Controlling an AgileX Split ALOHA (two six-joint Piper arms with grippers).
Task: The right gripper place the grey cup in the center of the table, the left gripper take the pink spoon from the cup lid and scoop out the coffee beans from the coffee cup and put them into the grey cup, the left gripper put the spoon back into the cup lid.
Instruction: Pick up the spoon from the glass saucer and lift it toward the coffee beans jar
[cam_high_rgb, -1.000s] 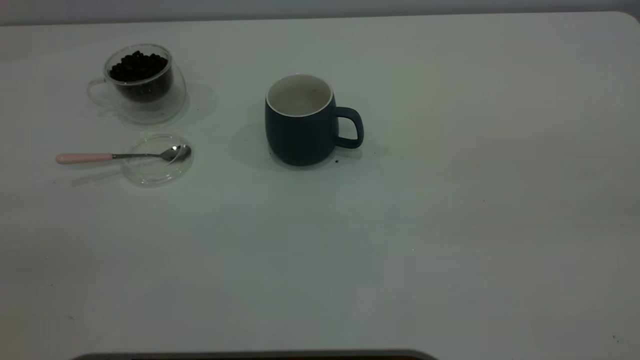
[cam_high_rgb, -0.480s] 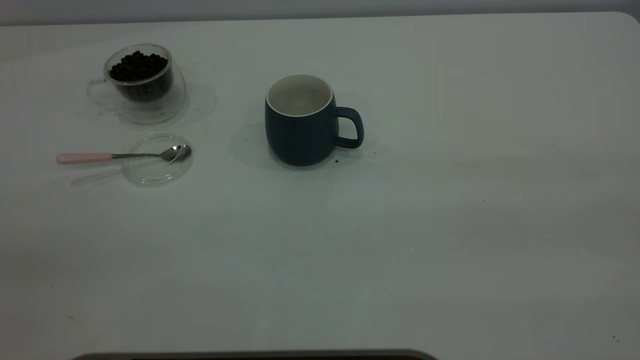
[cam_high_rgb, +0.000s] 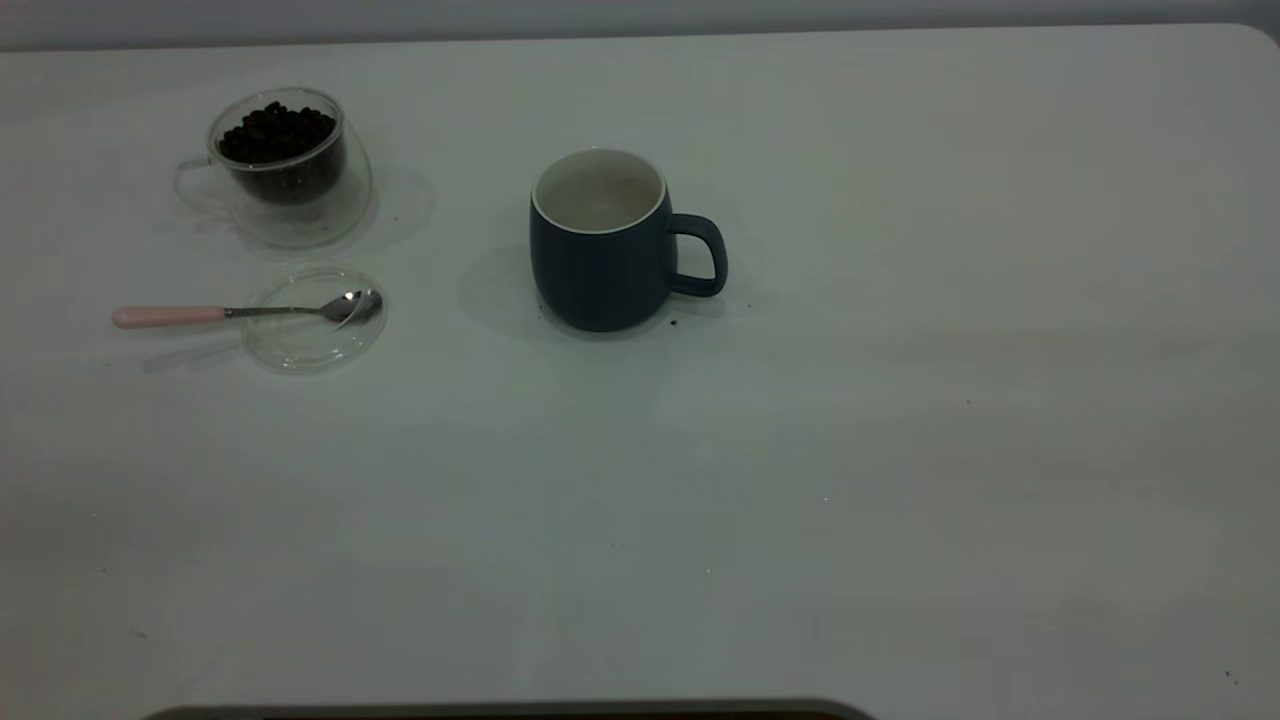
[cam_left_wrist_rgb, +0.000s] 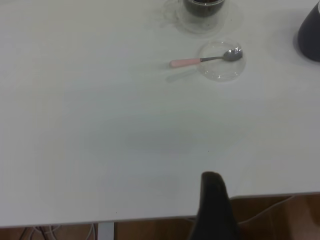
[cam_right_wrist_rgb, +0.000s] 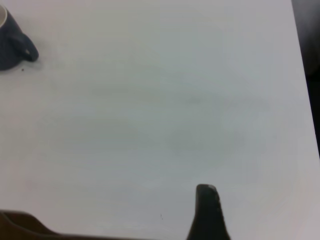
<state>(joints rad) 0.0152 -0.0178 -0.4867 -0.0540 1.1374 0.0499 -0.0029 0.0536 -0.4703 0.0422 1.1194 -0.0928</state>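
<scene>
Across the 3 exterior pictures, spanning 1 second, nothing on the table (cam_high_rgb: 900, 450) was found to have shifted. The grey cup (cam_high_rgb: 600, 245) was seen upright near the middle of the table, slightly toward the far side, its handle turned to the exterior view's right; its white inside appeared empty, or nearly so. The coffee cup (cam_high_rgb: 285, 170) was placed well to the left of it, toward the far left corner, with the coffee beans (cam_high_rgb: 275, 132) heaped inside. Just in front of the coffee cup lay the cup lid (cam_high_rgb: 315, 325), and the pink spoon (cam_high_rgb: 240, 313) was laid across it, the metal bowl resting in the lid and the pink handle stretched out past the rim to the left.

Neither arm was seen in the exterior view. In each wrist view only 1 dark fingertip was visible at the near table edge: the left gripper (cam_left_wrist_rgb: 214, 205) was held back far from the spoon, and the right gripper (cam_right_wrist_rgb: 207, 210) was held well apart from the grey cup. Whether either gripper was spread or pressed together could not be told.

From this stillness it was judged that either the cup's placement was already done with the scooping not begun, or the whole task was finished and the arms parked.
</scene>
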